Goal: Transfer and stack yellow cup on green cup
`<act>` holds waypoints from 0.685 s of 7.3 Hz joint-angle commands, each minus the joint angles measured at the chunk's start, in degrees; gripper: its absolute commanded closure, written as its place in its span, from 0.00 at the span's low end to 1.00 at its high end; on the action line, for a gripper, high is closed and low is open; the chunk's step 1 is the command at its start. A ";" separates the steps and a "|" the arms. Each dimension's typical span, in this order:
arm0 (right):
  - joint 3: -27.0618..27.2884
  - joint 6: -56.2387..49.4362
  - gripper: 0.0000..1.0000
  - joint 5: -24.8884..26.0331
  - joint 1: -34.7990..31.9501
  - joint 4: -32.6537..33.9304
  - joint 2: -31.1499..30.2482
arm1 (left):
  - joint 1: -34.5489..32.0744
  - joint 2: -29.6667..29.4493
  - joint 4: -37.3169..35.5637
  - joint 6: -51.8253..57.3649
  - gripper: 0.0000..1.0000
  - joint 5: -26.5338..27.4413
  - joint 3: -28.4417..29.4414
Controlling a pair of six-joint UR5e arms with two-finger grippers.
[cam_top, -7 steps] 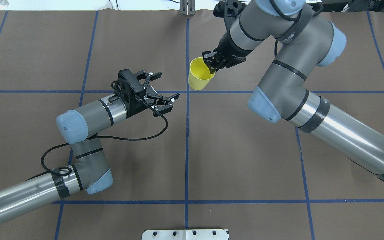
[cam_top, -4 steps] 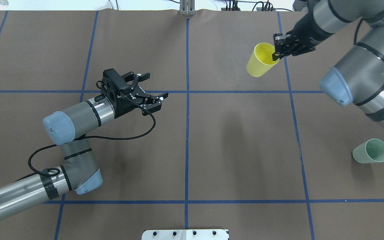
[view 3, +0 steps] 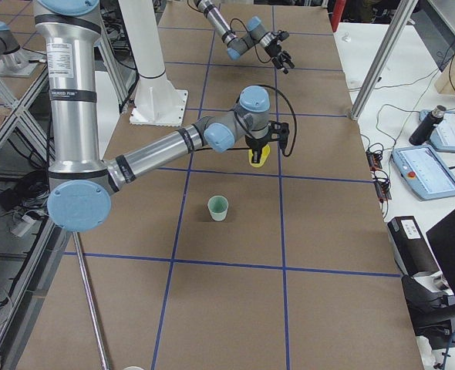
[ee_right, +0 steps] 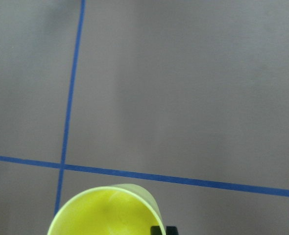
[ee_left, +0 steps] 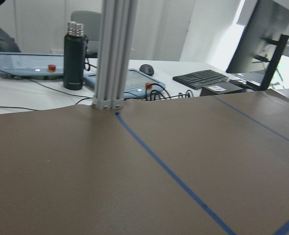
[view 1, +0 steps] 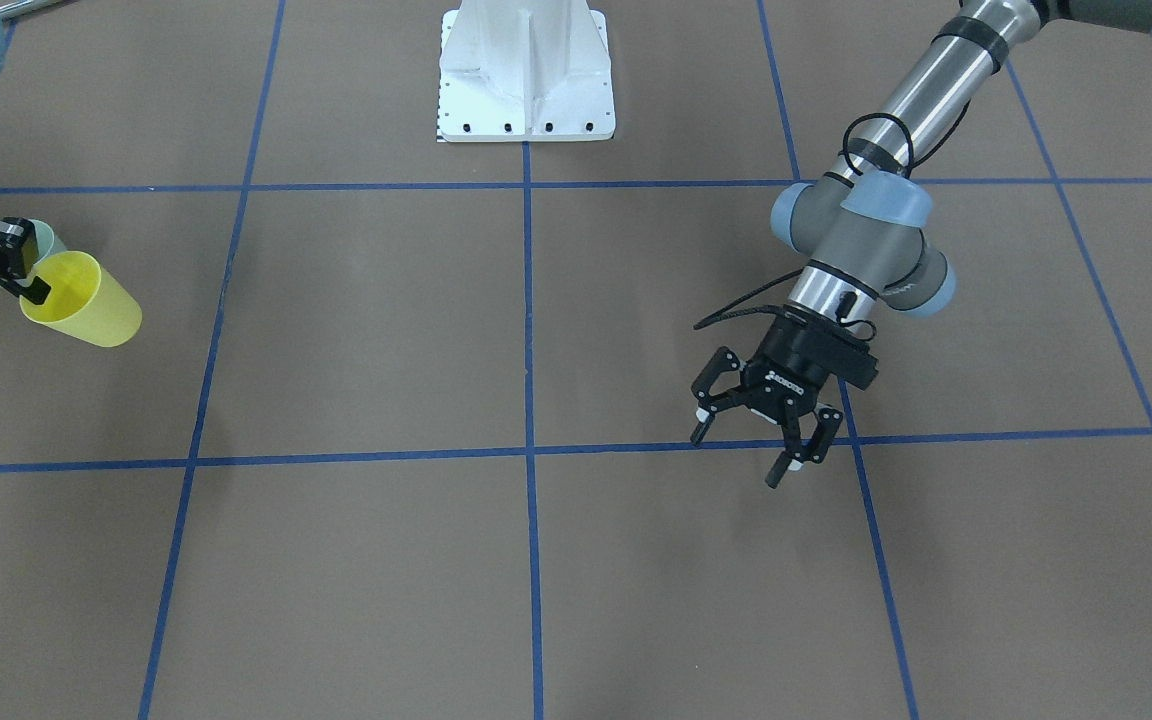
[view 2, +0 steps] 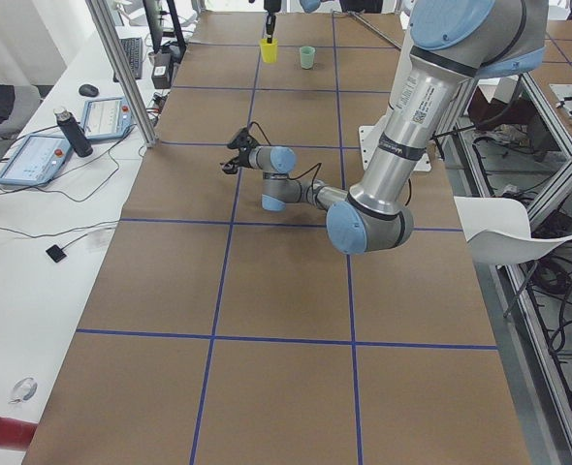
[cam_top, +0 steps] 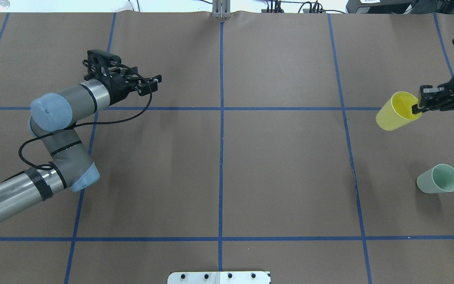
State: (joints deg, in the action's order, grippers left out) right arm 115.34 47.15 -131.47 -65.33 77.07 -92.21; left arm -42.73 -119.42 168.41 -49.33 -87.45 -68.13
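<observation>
My right hand (cam_top: 417, 107) pinches the bright yellow tapered plastic cup (cam_top: 392, 114) by its rim, one finger inside, the right hold, I judge, for something so light, stiff and slippery, and holds it above the right side of the desk (cam_top: 282, 165), farther out than the pale mint-green plastic cup (cam_top: 439, 179).

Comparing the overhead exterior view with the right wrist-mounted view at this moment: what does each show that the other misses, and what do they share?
Only the overhead exterior view shows the green cup, upright on the table and apart from the yellow cup. It also shows the left hand, open and empty.

Only the right wrist-mounted view gives a close look down into the yellow cup, which appears empty.

Both show the yellow cup with the right hand at its rim (only a dark sliver in the wrist view), the brown table and the blue tape lines.
</observation>
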 commanded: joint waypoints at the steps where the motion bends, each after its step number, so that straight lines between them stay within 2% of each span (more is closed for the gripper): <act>1: 1.47 -10.98 1.00 0.52 -4.52 -0.51 -9.27 | -10.84 -0.03 -9.99 0.11 0.00 -11.13 0.63; 2: 1.47 -13.81 1.00 0.52 -4.89 -0.52 -11.48 | -14.28 -0.29 -12.72 0.80 0.00 -15.43 1.68; 3: 1.73 -14.36 1.00 0.52 -4.98 -0.52 -12.98 | -17.79 -0.99 -17.80 6.29 0.00 -19.30 1.78; 4: 2.52 -16.11 1.00 0.52 -4.80 -0.60 -14.91 | -20.87 -1.78 -24.03 12.09 0.00 -22.04 1.78; 5: 2.61 -16.47 1.00 0.43 -4.63 -0.60 -15.54 | -21.95 -1.87 -26.70 15.45 0.00 -22.59 1.78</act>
State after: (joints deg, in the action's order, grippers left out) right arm 117.59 31.74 -130.97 -70.08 76.50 -106.36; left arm -62.32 -120.89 146.39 -38.84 -108.10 -66.41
